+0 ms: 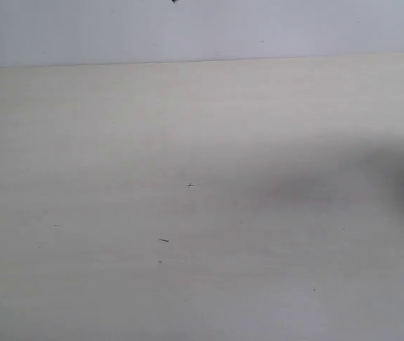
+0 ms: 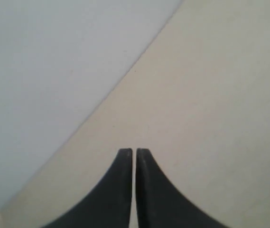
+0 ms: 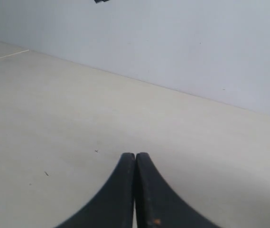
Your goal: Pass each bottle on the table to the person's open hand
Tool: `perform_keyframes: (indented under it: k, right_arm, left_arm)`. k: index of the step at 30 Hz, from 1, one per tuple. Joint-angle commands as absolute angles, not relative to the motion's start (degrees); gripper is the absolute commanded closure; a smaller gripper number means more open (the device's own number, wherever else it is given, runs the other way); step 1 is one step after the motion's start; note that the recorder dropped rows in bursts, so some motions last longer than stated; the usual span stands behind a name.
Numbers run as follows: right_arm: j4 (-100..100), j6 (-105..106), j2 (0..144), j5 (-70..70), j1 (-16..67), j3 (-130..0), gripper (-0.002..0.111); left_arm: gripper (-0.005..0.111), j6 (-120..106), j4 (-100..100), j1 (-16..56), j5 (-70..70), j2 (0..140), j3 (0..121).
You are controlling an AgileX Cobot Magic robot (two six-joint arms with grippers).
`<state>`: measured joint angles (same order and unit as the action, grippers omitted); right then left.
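The pale cream table (image 1: 187,142) fills the exterior view and carries only a few tiny dark specks. No bottle and no person's hand shows in any view. My left gripper (image 2: 134,151) hangs over the table (image 2: 210,95) near its far edge, its black jaws shut with only a hairline slit between them and nothing held. My right gripper (image 3: 135,155) is shut too, jaws pressed together over bare table (image 3: 54,118). Only the tip of my left gripper appears at the top edge of the exterior view.
A plain grey-white wall (image 1: 202,28) rises behind the table's far edge, and also shows as the wall (image 2: 44,71) in the left wrist view and the wall (image 3: 172,42) in the right wrist view. A soft dark shadow (image 1: 372,177) lies on the table at the right.
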<state>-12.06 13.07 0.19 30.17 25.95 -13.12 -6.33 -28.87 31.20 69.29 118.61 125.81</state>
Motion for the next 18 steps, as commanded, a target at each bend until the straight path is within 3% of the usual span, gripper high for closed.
perform_keyframes:
  k: [1, 6, 14, 18]
  right_arm:
    - [-11.99, 13.31, 0.0, 29.2, 25.97, -12.91, 0.108]
    - [-11.99, 13.31, 0.0, 29.2, 25.97, -12.91, 0.108]
    - [-11.99, 13.31, 0.0, 29.2, 25.97, -12.91, 0.108]
    - [-11.99, 13.31, 0.0, 29.2, 25.97, -12.91, 0.108]
  left_arm:
    - [0.105, -1.19, -5.66, 21.88, 69.96, 111.6, 121.25]
    - [0.105, 0.84, 0.0, 18.23, 61.14, 97.7, 101.36]
    - [0.105, 11.45, -0.83, 19.59, 7.27, 59.61, 46.62]
    - [0.105, 17.03, -0.83, 19.59, -3.97, 37.25, 24.84]
